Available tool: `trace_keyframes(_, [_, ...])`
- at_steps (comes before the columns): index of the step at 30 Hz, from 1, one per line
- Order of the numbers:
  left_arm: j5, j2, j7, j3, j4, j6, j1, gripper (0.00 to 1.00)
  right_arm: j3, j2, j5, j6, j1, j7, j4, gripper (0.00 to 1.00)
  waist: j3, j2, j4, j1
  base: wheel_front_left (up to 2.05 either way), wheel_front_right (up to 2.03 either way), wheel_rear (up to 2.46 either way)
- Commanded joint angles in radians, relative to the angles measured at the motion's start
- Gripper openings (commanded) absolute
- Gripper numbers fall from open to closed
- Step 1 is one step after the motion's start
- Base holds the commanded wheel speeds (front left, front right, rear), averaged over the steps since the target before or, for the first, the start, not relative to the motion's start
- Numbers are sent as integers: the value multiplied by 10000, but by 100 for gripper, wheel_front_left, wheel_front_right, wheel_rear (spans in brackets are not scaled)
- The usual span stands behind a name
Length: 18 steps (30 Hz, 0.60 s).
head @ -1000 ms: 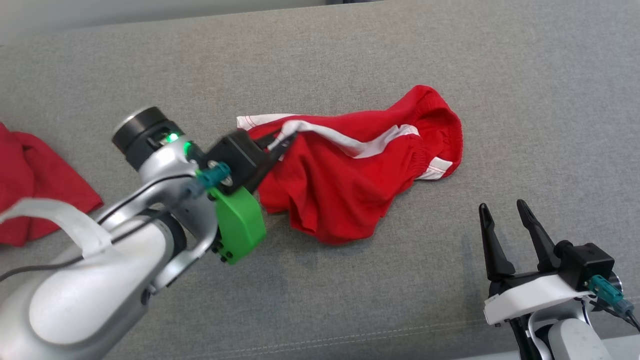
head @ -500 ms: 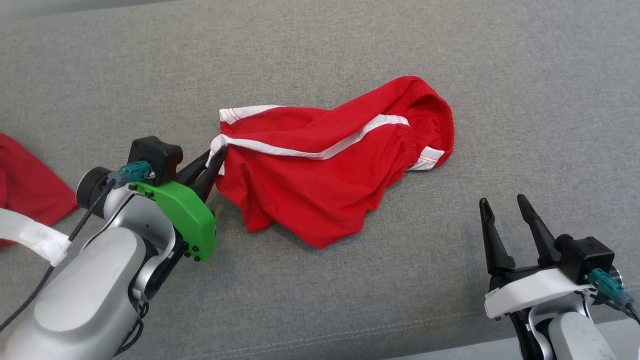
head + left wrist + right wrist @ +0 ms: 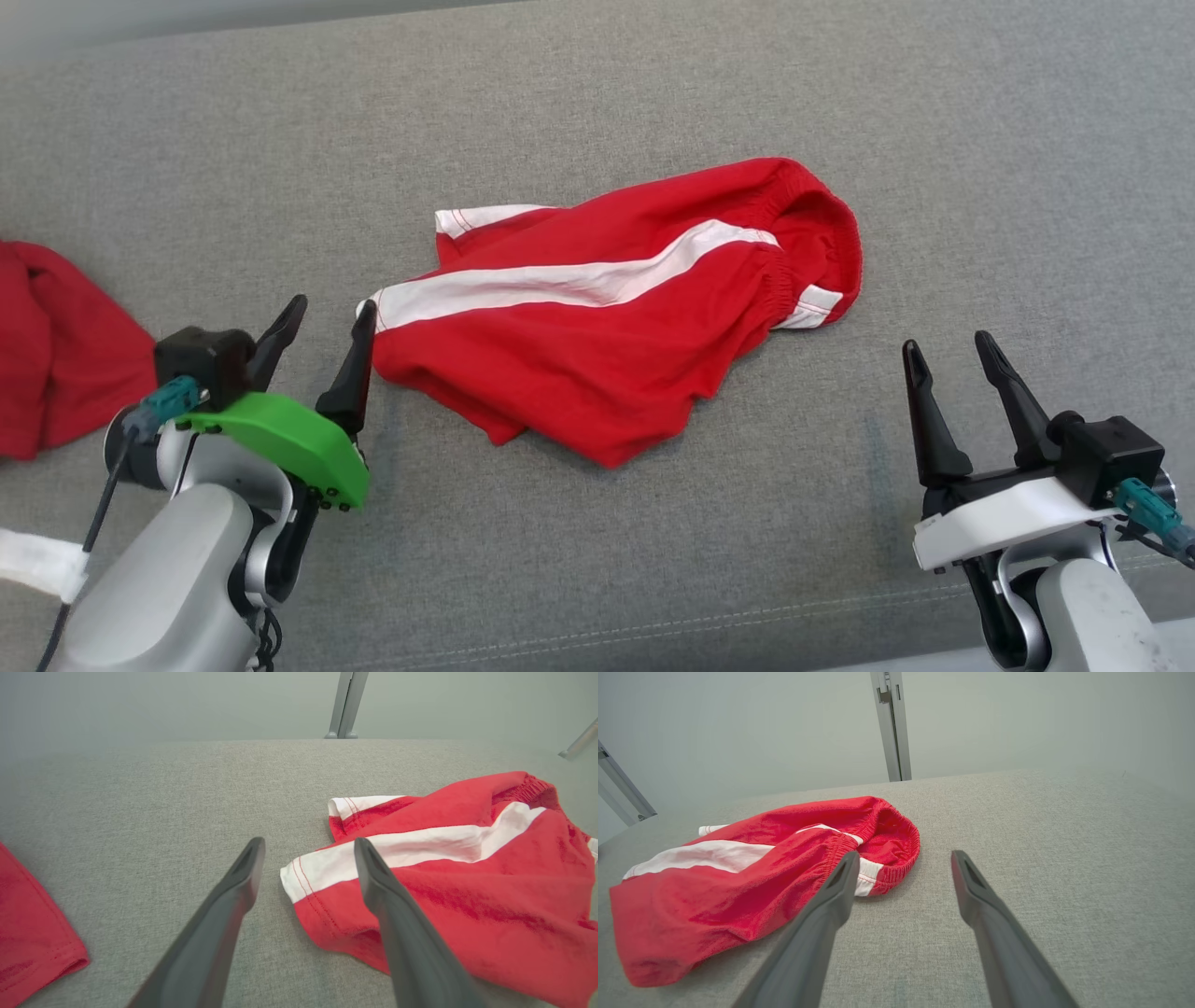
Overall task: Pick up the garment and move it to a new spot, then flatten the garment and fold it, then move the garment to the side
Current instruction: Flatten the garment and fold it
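**Item 1. Left end effector** (image 3: 331, 306): fingers are standing spread apart and gripping nothing. It is carrying a green cover (image 3: 280, 439) at the wrist. In the left wrist view its inner finger (image 3: 397, 914) is crossing in front of the garment's hem. Whether it is touching the cloth cannot be told.

**Item 2. Right end effector** (image 3: 948, 342): fingers are standing spread apart, empty, and pointing away from the robot. It is carrying a white cover (image 3: 999, 527) at the wrist.

**Item 3. Garment** (image 3: 579, 364): red shorts with a white side stripe and white-trimmed leg hems. They are lying crumpled on the surface (image 3: 653, 560).
- The white hem corner is sitting just beside the tip of the left end effector's inner finger, and the rest is spreading out to that end effector's right.
- The elastic waistband is gaping open ahead of the right end effector and to its left, apart from its fingers.
- The body of the shorts is lying between the two end effectors.

**Item 4. Second red cloth** (image 3: 56, 355): it is lying on the same surface to the left of the left end effector, apart from it. The picture edge is cutting it off.

**Item 5. Surface**: grey woven fabric with a stitched seam running along the near edge.

**Item 6. Metal post** (image 3: 889, 723): it is standing upright beyond the far edge of the surface, ahead of the right end effector.
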Motion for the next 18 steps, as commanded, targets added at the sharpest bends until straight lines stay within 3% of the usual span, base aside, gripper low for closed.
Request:
trace_keyframes(1, [-70, -52, -136, 92, 10, 107, 189, 100, -26, -42, -28, -10, -74, -26, -48, 100, -91, 0, 46, 0, 0, 0, 0])
trace_keyframes(11, [125, -475, -1449, 1366, -1277, 1456, 1622, 100, -292, -139, -87, -10, -138, 365, -227, 100, -867, 0, 367, 0, 0, 0, 0])
trace_keyframes(18, [1575, -718, -1497, 2264, -2754, 2073, 2719, 100, -73, -148, -104, -10, 168, 646, -310, 100, -1356, 0, 499, 0, 0, 0, 0])
